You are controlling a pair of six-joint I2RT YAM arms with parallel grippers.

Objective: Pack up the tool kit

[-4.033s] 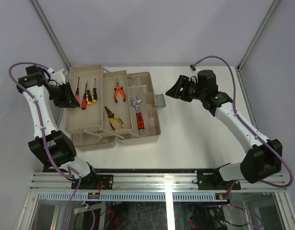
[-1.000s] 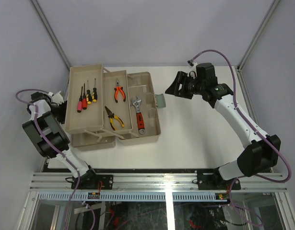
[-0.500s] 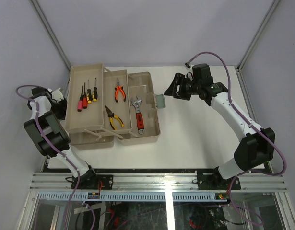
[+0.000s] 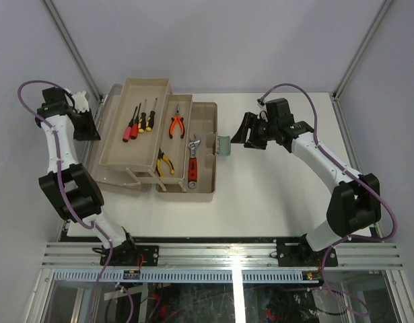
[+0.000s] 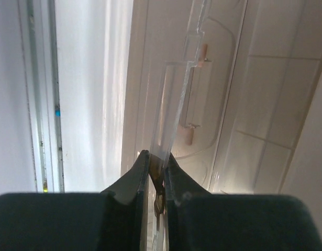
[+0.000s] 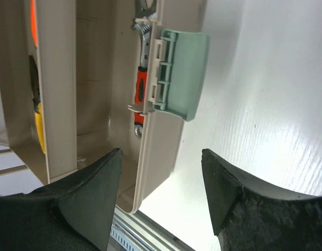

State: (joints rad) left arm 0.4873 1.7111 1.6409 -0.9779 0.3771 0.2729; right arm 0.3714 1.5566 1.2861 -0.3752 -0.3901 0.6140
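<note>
Tan plastic forms the tool kit (image 4: 208, 128), which stands open toward the left edge of the bench (image 4: 281, 195). Its beige trays (image 4: 122, 158) are fanned out stepwise to the left of the base.

The tools appear to be stowed already. The screwdrivers (image 4: 141, 121) lie side by side in the outermost tray. The orange-handled pliers (image 4: 177, 125) and the yellow-handled pliers (image 4: 165, 163) sit in the middle tray. The wrench (image 4: 192, 161) lies in the base, red grip toward the near edge. No loose tool shows on the bench.

What seems left is the closing: folding the trays back over the base, bringing the lid (image 5: 174, 120) across, and snapping the pale green latch (image 4: 223, 145) shut.

The left claw (image 4: 91, 128) is at the far-left side of the kit. Its wrist view shows the jaws pinched tight on a thin translucent edge, most likely the rim of the lid, with pinkish handle mounts visible beyond. That grip suits swinging the lid over.

The right claw (image 4: 244, 132) hangs just right of the latch, apart from it. Its jaws are spread wide and hold nothing. In its own view the latch (image 6: 180, 73) sticks out from the base wall directly ahead, with the wrench (image 6: 141, 78) behind. It looks placed to steady the base or work the latch.
</note>
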